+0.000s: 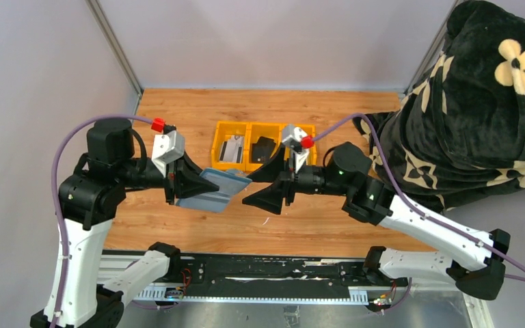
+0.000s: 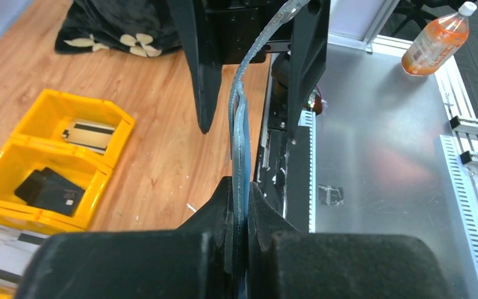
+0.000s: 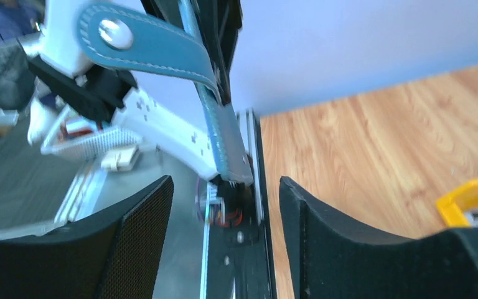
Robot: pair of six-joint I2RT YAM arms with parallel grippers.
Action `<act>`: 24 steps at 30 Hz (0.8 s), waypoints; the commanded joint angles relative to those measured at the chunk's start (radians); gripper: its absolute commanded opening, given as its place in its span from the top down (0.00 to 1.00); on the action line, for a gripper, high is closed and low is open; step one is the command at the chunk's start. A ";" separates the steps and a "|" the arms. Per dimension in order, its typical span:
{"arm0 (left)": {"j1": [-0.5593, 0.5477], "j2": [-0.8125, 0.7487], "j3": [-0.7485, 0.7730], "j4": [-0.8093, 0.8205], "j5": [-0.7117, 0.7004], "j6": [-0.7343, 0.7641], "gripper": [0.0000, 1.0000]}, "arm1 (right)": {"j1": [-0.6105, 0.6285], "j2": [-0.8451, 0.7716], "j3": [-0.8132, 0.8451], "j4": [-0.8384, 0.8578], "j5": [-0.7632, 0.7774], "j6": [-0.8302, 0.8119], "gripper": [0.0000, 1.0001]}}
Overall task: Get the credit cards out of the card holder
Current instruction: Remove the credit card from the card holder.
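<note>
Left gripper (image 2: 241,205) is clenched on the card holder (image 1: 220,186), fingers pinching its left end. The holder hangs clear of the wooden table (image 1: 178,109), just near of the yellow tray (image 1: 246,126), strap flap loose. Right gripper (image 1: 247,190) is released, jaws spread wide just off the holder's right edge; contact cannot be told. Credit cards (image 1: 232,149) lie in the tray's left compartment, a striped card (image 2: 90,132) in the right one, and black cards (image 1: 265,147) in the middle. Holder contents cannot be told.
</note>
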State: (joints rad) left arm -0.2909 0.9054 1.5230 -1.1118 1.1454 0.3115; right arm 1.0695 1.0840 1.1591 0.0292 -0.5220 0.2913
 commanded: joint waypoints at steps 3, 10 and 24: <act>-0.007 -0.014 0.017 0.104 -0.032 -0.165 1.00 | -0.007 -0.050 -0.154 0.528 0.117 0.202 0.33; -0.007 -0.256 -0.302 0.828 -0.170 -0.763 1.00 | -0.006 0.048 -0.165 0.674 0.096 0.265 0.30; -0.007 -0.287 -0.374 0.878 -0.220 -0.906 1.00 | -0.016 0.094 -0.212 0.915 0.042 0.425 0.76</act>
State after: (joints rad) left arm -0.2913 0.6353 1.1790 -0.2707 0.9379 -0.5381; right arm 1.0695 1.1889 0.9562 0.8452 -0.4534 0.6655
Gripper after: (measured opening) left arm 0.044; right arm 0.284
